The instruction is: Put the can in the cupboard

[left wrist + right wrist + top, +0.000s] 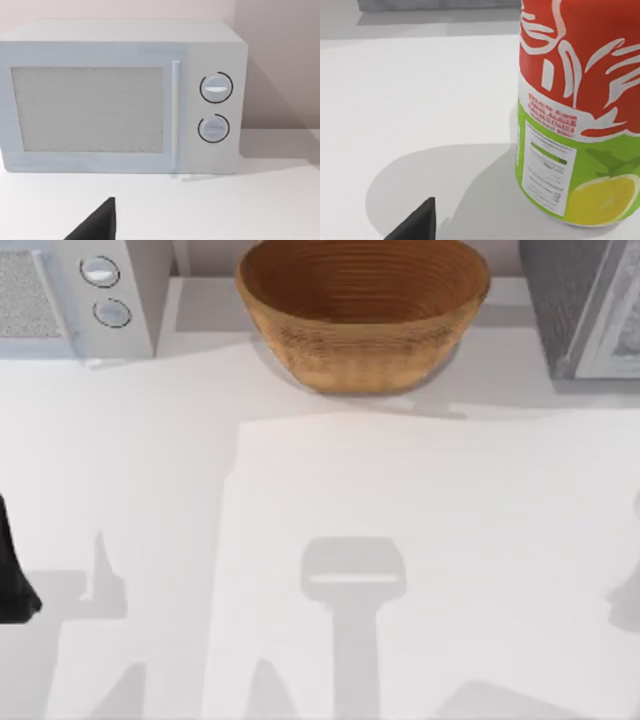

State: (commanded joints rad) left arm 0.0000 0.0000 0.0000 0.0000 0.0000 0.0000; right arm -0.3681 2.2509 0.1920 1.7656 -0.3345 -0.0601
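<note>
While the can (577,110) stands upright on the worktop (420,100) close before the right tool — presumably lined up for a grasp — I cannot tell that tool's state. Left arm (15,570) sits parked at the left edge, facing the microwave (120,97).

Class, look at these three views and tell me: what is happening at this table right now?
Nothing is held yet. The right wrist view looks closely at the can, which stands upright on the white table. The left arm waits at the table's left edge, its camera facing the microwave. A wicker basket sits at the back, and the can has not been lifted.
</note>
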